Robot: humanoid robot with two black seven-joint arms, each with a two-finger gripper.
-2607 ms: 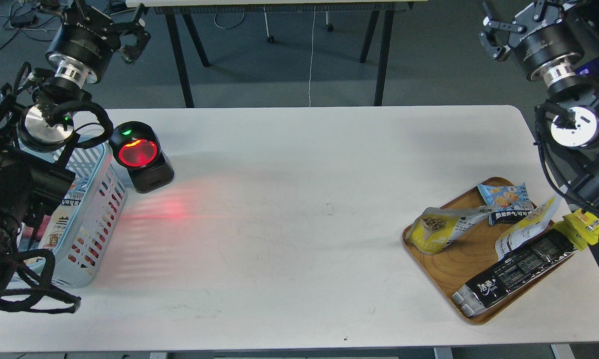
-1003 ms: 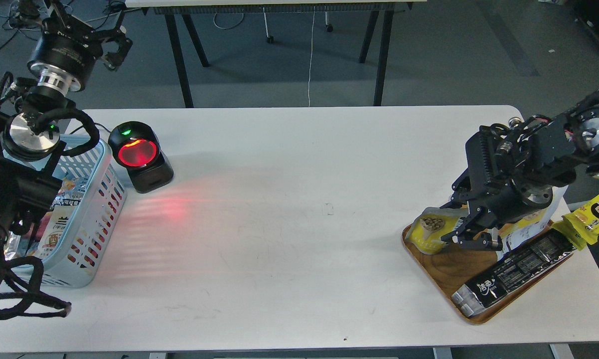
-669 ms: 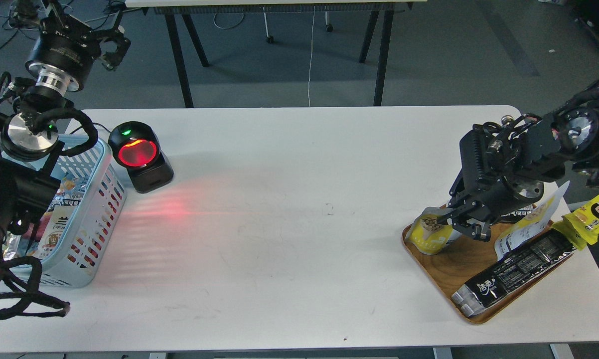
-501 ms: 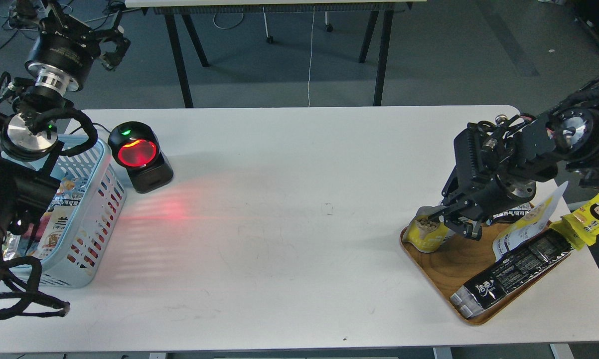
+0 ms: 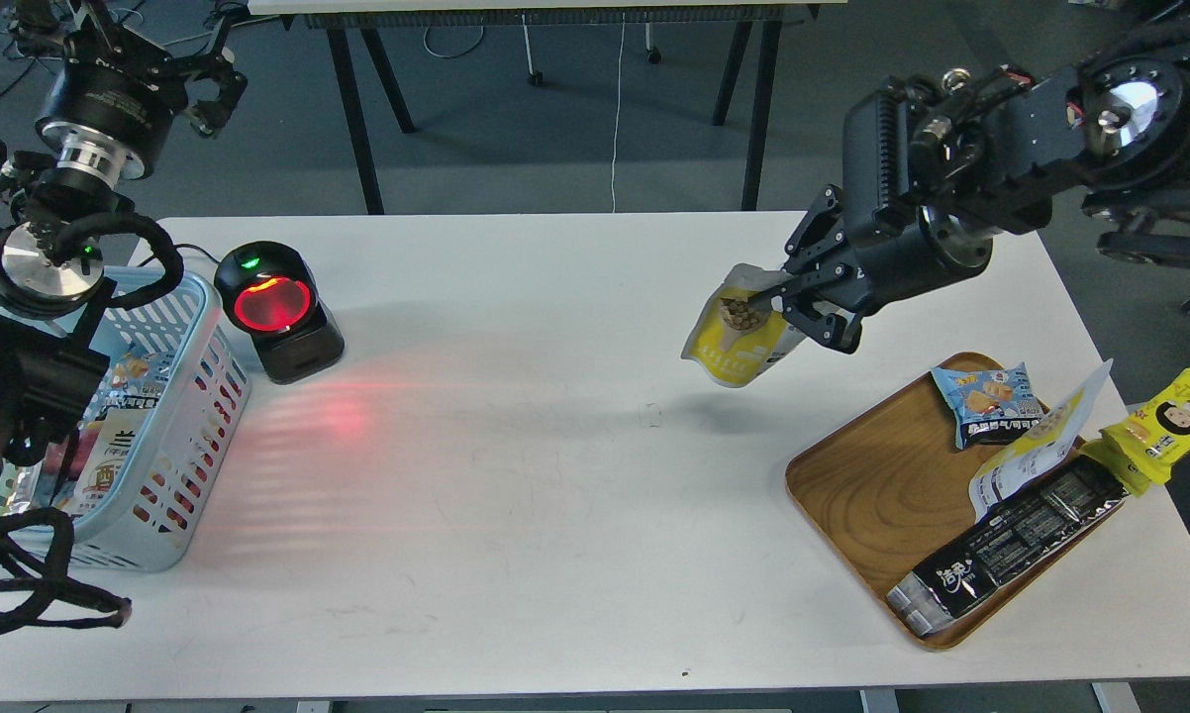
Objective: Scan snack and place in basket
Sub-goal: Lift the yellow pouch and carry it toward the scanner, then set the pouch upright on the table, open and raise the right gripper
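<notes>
Right gripper [image 5: 791, 297] has lifted snack [image 5: 739, 335] (off tray [image 5: 872, 485]).

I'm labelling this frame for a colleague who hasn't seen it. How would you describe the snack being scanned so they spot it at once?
Start at the white table and follow the right gripper above its right half. The snack hangs there, pinched clear of the tabletop. Unlike the packets on the wooden tray, it is the only one airborne, a yellow pouch picturing round beige balls.
</notes>
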